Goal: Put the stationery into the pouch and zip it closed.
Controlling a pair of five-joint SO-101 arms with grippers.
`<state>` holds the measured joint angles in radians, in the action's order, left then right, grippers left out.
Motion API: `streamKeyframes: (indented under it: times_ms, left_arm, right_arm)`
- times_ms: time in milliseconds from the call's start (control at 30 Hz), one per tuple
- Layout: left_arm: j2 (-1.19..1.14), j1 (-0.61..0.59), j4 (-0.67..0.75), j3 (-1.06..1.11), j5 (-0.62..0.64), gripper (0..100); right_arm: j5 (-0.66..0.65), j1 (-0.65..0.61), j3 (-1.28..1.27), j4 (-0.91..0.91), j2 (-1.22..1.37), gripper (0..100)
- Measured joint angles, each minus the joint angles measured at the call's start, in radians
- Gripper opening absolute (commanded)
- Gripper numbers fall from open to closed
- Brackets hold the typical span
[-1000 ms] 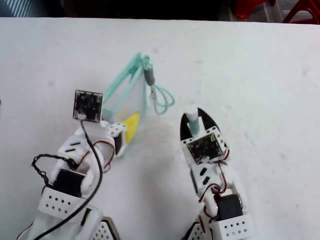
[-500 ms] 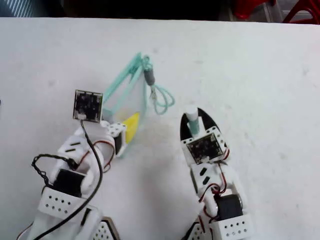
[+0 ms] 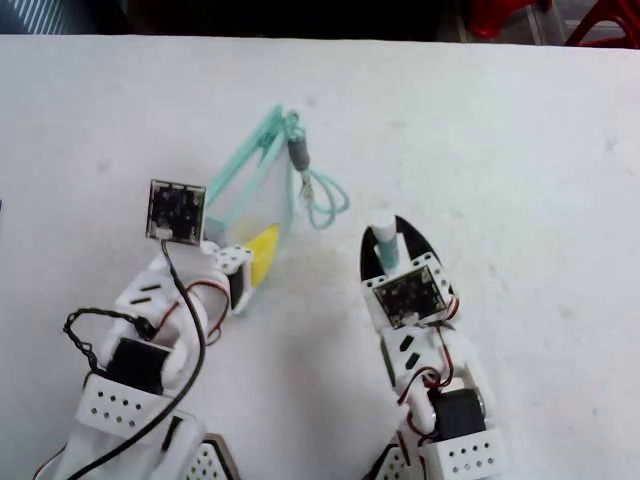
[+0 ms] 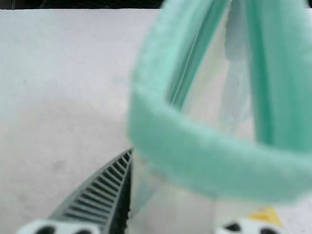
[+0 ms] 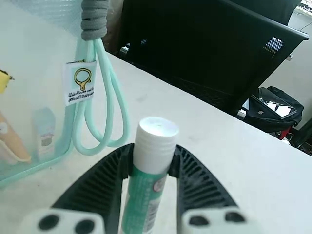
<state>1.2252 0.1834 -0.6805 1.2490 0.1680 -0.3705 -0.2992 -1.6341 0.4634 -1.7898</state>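
Observation:
A clear pouch with a mint-green rim stands propped open on the white table, with something yellow inside near its lower corner. My left gripper is at that corner, shut on the pouch's edge; up close the green rim arches right over its ribbed finger. Just right of the pouch, my right gripper is shut on a glue stick with a white cap and a green body. The glue stick points up beside the pouch's mint cord loop.
The cord loop with a dark grey band and a small tag hangs between the pouch and the right gripper. A black chair and a bag stand beyond the table's far edge. Bare white table stretches to the right.

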Motion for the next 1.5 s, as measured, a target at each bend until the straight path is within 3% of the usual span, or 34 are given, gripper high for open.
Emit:
streamKeyframes:
  times_ms: [200,433,933,1133,1500]
  left_arm:
    - [0.000,0.009,0.000,0.000,0.000,25]
    - [0.000,0.054,-0.003,0.000,-0.002,25]
    - [0.008,0.115,-0.021,0.000,-0.075,25]
    - [0.008,0.115,-0.021,0.000,-0.075,25]
    - [0.008,0.117,-0.021,0.000,-0.075,25]
  right_arm:
    - [0.002,0.014,0.140,0.000,0.000,1.6]
    - [0.002,-0.081,0.460,0.000,0.028,1.5]
    - [0.146,-0.302,1.430,0.362,0.988,1.6]
    - [0.175,-0.307,1.510,0.364,1.169,1.6]
    - [0.209,-0.310,1.528,0.459,1.188,1.6]
